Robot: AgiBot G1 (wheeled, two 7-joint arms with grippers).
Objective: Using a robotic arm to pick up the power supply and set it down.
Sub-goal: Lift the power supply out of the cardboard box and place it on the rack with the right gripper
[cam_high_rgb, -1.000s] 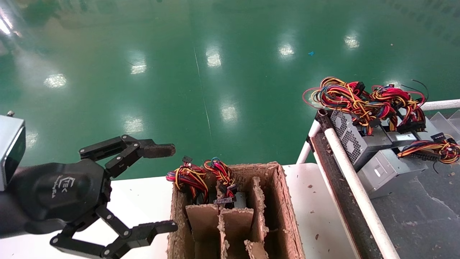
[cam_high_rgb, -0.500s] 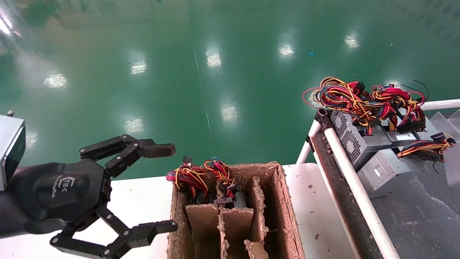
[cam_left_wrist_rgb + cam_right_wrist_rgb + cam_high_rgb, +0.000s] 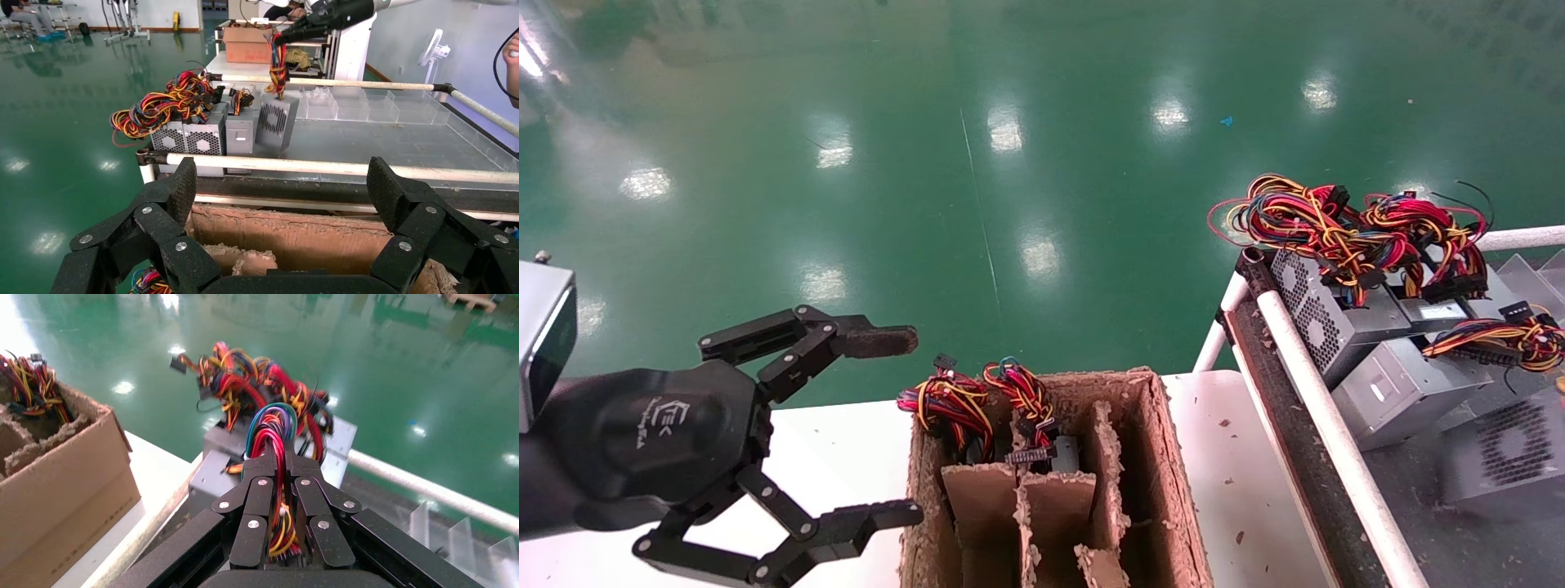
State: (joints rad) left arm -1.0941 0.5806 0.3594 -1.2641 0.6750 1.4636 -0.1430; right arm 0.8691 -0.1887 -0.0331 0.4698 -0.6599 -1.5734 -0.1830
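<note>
Here, right hand clamped on one power supply's wires, left hand wide open, empty

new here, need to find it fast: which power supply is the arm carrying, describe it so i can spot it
Look at the railed cart right of the cardboard box. Near its right edge, the power supply hangs by its wire bundle from the right gripper. Its round fan grille faces sideways.

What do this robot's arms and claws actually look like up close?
The left gripper is black, with two fingers on riveted linkage bars, a rounded black housing bearing a white logo, and a grey box at the wrist. The right gripper has the same black linkage fingers with silver rivets, on a white tubular arm.
</note>
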